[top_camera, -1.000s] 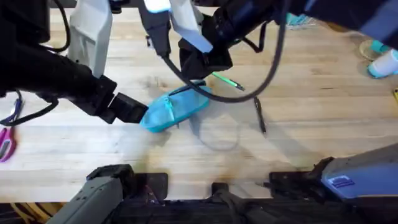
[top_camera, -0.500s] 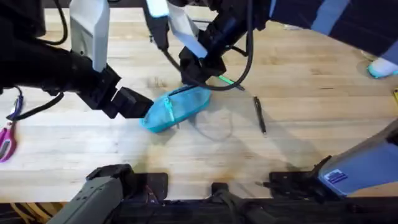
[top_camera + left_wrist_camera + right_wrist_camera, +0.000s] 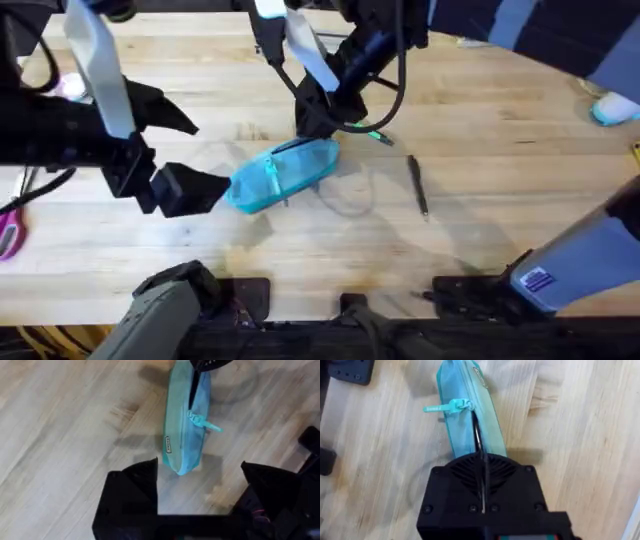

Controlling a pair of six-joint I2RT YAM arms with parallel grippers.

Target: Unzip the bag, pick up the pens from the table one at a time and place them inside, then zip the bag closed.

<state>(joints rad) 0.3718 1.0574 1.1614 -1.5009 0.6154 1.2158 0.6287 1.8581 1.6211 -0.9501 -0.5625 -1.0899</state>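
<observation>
The bag (image 3: 283,172) lies partly unzipped; the left gripper (image 3: 200,485) gapes empty beside it, the right gripper (image 3: 482,487) lowers a dark pen into it, so the green pen (image 3: 368,131) seems next.

1. Evenly bright, from above; mild glare on the pale desk (image 3: 500,200).
2. Soft, faint shadows just beside the bag (image 3: 285,172) and under both arms.
3. Left arm motion-smeared; left tool (image 3: 200,492) dark and out of focus.

One bag (image 3: 283,173) — three pens (image 3: 417,186)
</observation>
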